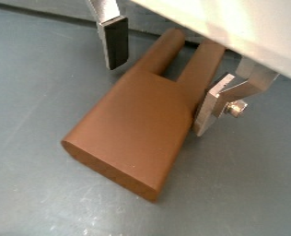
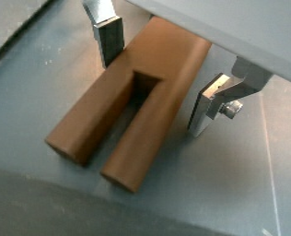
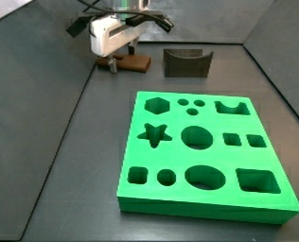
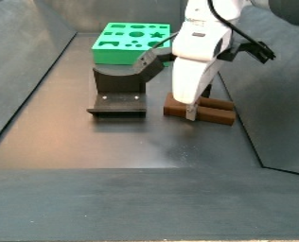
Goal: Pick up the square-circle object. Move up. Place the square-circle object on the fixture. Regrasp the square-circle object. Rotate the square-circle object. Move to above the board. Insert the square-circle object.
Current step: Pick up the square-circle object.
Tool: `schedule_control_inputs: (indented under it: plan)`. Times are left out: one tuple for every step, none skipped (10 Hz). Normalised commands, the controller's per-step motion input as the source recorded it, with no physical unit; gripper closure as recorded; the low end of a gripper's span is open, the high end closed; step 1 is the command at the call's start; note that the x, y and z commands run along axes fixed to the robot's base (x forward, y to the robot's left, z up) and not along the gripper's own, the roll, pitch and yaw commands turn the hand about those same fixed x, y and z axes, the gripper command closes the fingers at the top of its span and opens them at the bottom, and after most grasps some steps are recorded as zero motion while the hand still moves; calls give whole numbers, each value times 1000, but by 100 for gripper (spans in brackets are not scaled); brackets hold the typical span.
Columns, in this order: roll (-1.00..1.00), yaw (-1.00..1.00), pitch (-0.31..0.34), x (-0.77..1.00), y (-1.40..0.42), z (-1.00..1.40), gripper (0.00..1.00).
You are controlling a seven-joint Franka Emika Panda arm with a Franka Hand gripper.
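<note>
In a wrist view, the dark grey counter is carrying the brown wooden square-circle object, a solid block forking into two prongs. The end effector is standing over the prongs, silver fingers apart and straddling them, not clamped. In a side view, the object is lying flat beside the dark notched fixture, beyond the bright green board. In a side view, its long axis is running across the counter, grey walls enclosing it.
</note>
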Motion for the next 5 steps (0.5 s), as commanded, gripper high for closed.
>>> schedule_control_inputs:
  plan:
    - [-16, 163, 0, 0, 0, -249, 0]
    - [-46, 17, -9, -86, 0, -134, 0]
    - [3, 0, -1, -14, 0, 0, 0]
    - [0, 0, 0, 0, 0, 0, 0]
    - [0, 0, 0, 0, 0, 0, 100]
